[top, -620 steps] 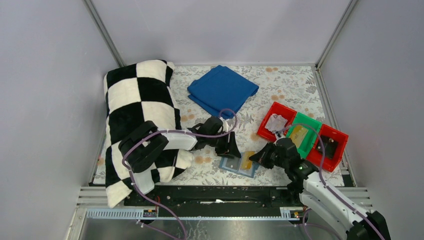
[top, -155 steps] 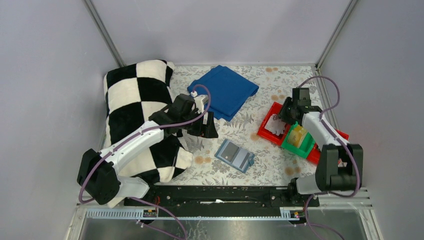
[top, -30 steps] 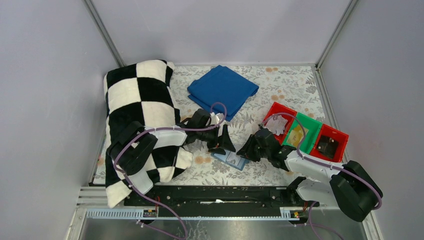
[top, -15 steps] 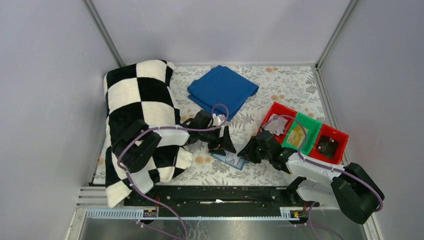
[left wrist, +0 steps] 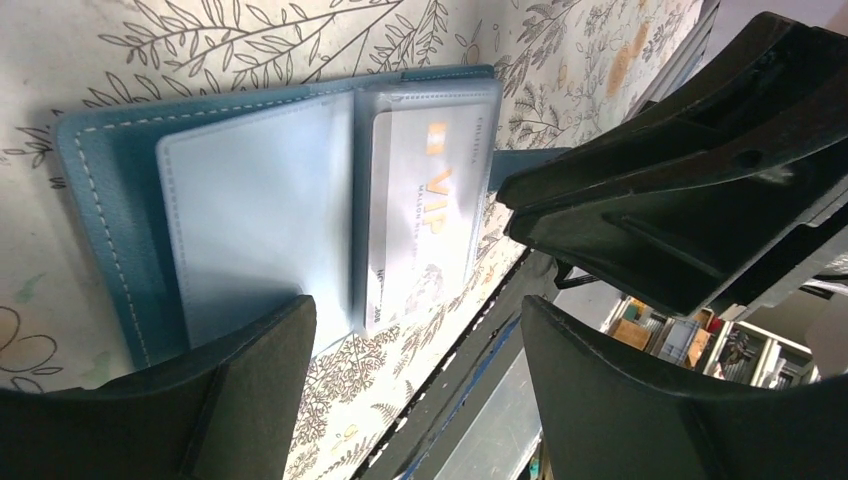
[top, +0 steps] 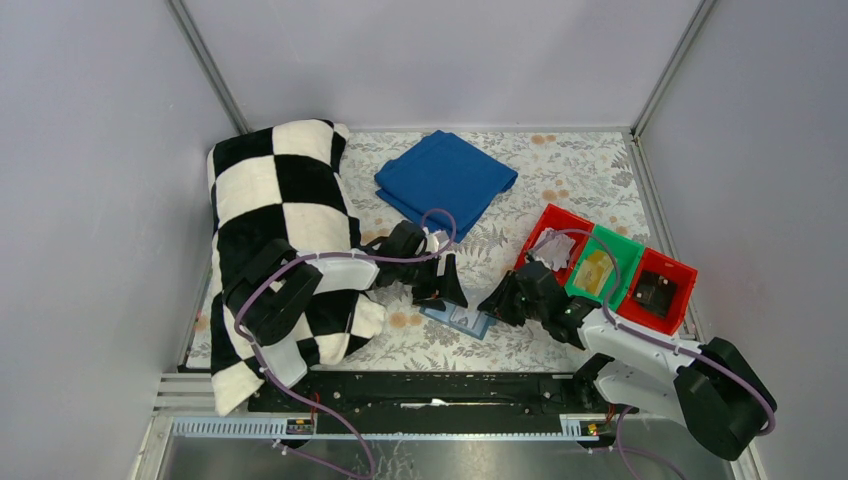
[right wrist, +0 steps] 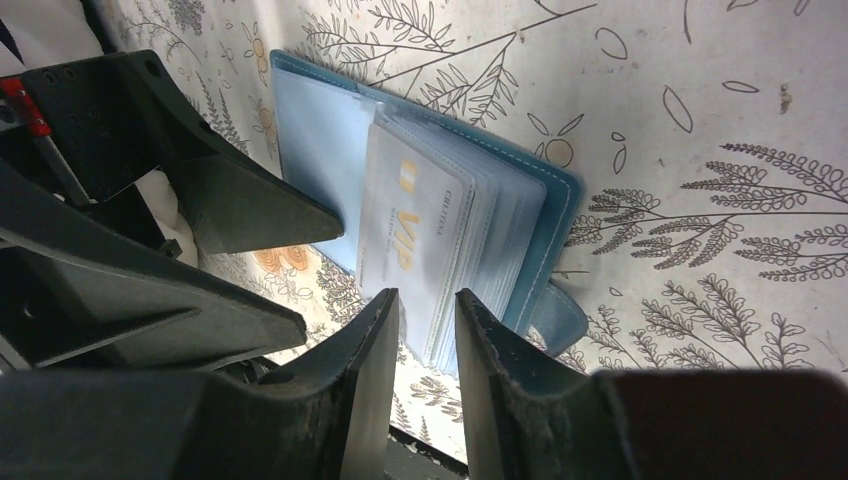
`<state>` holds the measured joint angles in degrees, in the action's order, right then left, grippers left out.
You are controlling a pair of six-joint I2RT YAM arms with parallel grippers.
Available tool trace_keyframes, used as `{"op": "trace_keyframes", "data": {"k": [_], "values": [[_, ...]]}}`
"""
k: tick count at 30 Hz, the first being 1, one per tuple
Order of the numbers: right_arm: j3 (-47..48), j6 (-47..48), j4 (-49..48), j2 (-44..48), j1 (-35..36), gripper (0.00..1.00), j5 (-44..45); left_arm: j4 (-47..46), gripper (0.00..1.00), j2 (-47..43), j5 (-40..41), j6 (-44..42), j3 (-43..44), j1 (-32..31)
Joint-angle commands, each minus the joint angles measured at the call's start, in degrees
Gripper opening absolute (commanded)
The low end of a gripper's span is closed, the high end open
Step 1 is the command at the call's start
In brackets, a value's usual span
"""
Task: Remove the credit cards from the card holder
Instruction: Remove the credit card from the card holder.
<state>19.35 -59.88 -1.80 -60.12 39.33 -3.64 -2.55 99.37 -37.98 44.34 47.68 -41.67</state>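
Note:
The teal-blue card holder [top: 459,319] lies open on the floral table near the front. In the left wrist view, the holder [left wrist: 105,190] shows an empty clear sleeve and a whitish VIP credit card [left wrist: 425,215] in the other sleeve. My left gripper [top: 442,288] is open wide [left wrist: 418,310], with one finger [left wrist: 240,375] on the holder's empty page. My right gripper [top: 498,300] is open by a narrow gap [right wrist: 427,298], and the edge of the VIP card [right wrist: 405,235] lies at that gap. A whitish card [top: 553,247] and a yellowish card [top: 597,268] lie in bins.
A red bin [top: 545,225], a green bin [top: 618,247] and a second red bin [top: 682,272] stand in a row at the right. A folded deep-blue cloth [top: 445,180] lies at the back. A black-and-white checked pillow [top: 280,215] fills the left side.
Five seconds ago both grippers were away from the holder; now both are down at it. Over the last second the right arm shifted only slightly and so did the left.

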Motion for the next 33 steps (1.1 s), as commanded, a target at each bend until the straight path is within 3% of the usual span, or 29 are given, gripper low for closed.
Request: {"op": "trace_keyframes", "data": {"k": [1, 15, 19, 27, 33], "values": [[3.0, 0.7, 0.7, 0.3, 0.4, 0.35, 1.9, 0.6, 0.79, -1.8, 2.7, -2.7, 2.5, 0.0], [0.1, -0.4, -4.8, -4.5, 0.3, 0.35, -1.1, -8.4, 0.79, -2.5, 0.5, 4.1, -8.3, -0.5], [0.9, 0.6, -1.2, -4.8, 0.3, 0.35, 0.7, -10.0, 0.79, -3.3, -0.6, 5.8, -9.6, -1.6], [5.8, 4.6, 9.1, 0.0, 0.3, 0.37, 4.6, -5.6, 0.79, -7.2, -0.4, 5.1, -4.9, -2.5], [6.8, 3.3, 8.7, 2.4, 0.3, 0.37, 4.0, -1.0, 0.79, -8.5, 1.1, 2.6, 1.3, -2.2]]}}
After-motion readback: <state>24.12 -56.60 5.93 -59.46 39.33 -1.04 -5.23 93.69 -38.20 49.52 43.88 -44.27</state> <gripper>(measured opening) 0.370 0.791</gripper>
